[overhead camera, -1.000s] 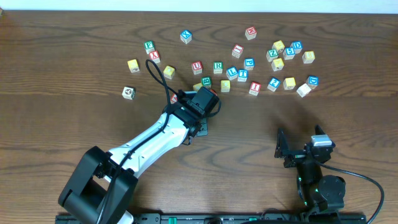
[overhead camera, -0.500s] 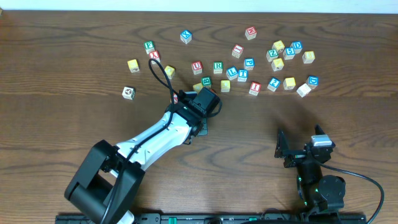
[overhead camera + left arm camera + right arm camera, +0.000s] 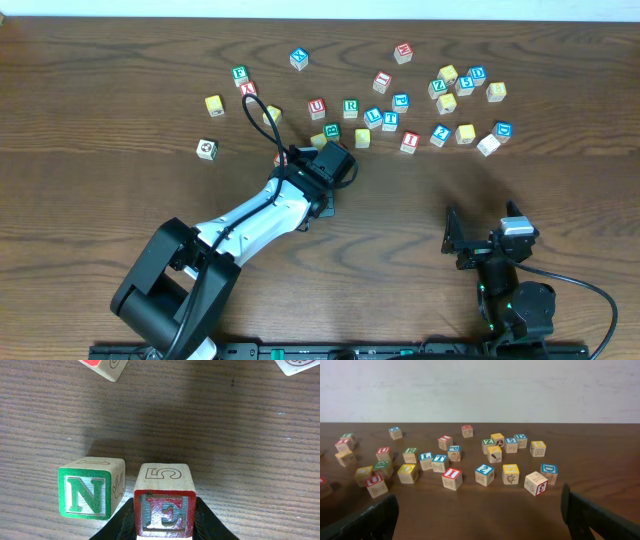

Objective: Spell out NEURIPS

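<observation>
In the left wrist view my left gripper [image 3: 164,522] is shut on the red-bordered E cube [image 3: 162,510]. It holds the E cube just right of the green-bordered N cube [image 3: 85,494], with a narrow gap between them. In the overhead view the left gripper [image 3: 326,162] covers both cubes. The red U cube [image 3: 317,107], green R cube [image 3: 350,106] and red I cube [image 3: 409,141] lie in the scatter behind. My right gripper [image 3: 488,238] is open and empty at the front right. I cannot pick out the P and S cubes.
Many other lettered and picture cubes lie scattered across the back of the table, from a yellow one [image 3: 213,103] on the left to a blue one [image 3: 502,130] on the right. Parts of two more cubes [image 3: 105,366] show behind the N.
The left arm's lower links have shifted slightly to the right and its cable has moved. The gripper itself has hardly moved. The right arm is still.
</observation>
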Controlling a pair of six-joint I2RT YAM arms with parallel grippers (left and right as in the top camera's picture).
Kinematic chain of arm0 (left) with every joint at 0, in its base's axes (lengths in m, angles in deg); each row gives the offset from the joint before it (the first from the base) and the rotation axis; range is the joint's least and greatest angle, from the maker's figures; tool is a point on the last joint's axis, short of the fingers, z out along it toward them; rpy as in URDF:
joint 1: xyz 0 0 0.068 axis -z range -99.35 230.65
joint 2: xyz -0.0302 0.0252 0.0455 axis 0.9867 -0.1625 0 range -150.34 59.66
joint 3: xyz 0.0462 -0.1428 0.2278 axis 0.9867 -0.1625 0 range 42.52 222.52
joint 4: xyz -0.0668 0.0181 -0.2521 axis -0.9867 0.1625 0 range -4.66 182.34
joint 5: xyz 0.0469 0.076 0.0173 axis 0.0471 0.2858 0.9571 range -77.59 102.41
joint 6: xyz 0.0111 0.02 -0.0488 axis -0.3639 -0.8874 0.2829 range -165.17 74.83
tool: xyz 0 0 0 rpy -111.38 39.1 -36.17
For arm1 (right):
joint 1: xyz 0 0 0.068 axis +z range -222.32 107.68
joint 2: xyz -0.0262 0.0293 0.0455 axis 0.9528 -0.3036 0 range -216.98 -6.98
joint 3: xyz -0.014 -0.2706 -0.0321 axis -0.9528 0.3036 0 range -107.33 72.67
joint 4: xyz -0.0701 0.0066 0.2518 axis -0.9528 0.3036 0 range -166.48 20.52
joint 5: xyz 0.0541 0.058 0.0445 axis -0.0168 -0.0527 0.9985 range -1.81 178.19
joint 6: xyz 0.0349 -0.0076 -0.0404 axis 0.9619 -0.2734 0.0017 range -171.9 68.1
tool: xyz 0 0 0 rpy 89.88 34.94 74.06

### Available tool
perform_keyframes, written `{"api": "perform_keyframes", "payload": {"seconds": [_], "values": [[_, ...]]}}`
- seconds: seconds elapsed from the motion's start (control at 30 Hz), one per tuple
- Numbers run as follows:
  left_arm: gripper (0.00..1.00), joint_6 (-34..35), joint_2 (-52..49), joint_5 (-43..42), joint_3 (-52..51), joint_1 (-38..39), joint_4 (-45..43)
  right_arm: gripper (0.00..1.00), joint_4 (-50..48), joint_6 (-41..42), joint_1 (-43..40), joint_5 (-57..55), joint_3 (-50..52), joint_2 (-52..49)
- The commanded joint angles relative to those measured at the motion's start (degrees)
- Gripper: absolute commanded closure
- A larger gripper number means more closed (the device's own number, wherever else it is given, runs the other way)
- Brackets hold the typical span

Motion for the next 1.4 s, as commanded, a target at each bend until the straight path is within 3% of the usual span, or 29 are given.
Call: {"api": "perform_keyframes", "payload": {"seconds": [0.0,1.37], "values": [[0.92,-0.5,-1.0,1.2,-0.9,-0.1,0.0,0.01,0.3,0.5,0.3,0.1,0.1,0.3],[0.92,-0.7,-1.7,1.8,-1.9,-0.1,0.0,0.01,0.3,0.5,0.3,0.1,0.1,0.3]]}}
